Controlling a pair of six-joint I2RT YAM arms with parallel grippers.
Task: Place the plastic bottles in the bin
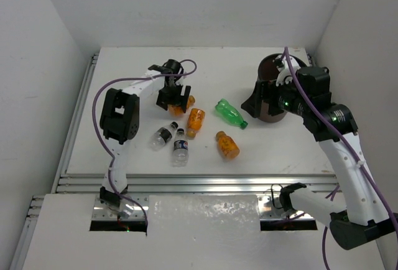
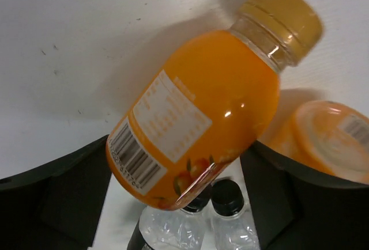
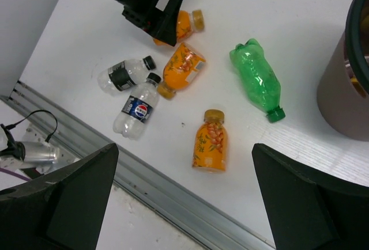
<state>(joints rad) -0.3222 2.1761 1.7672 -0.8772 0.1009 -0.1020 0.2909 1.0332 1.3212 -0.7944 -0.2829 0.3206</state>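
Left wrist view: your left gripper [image 2: 176, 186] stands spread astride an orange bottle [image 2: 196, 112] lying on the table [image 2: 69, 42], placed to pinch its body. Right gripper [image 3: 184, 163] hangs wide and empty near the bin [image 3: 346, 106], likely waiting out of the way.

Bin [image 3: 340, 97] partly beyond frame edge

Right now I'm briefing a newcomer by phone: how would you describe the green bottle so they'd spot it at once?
Find the dark brown bin at the far right of the table. Just left of it, lying on its side, is the green bottle. It alone is green and crumpled; its neighbours are orange or clear with dark caps.
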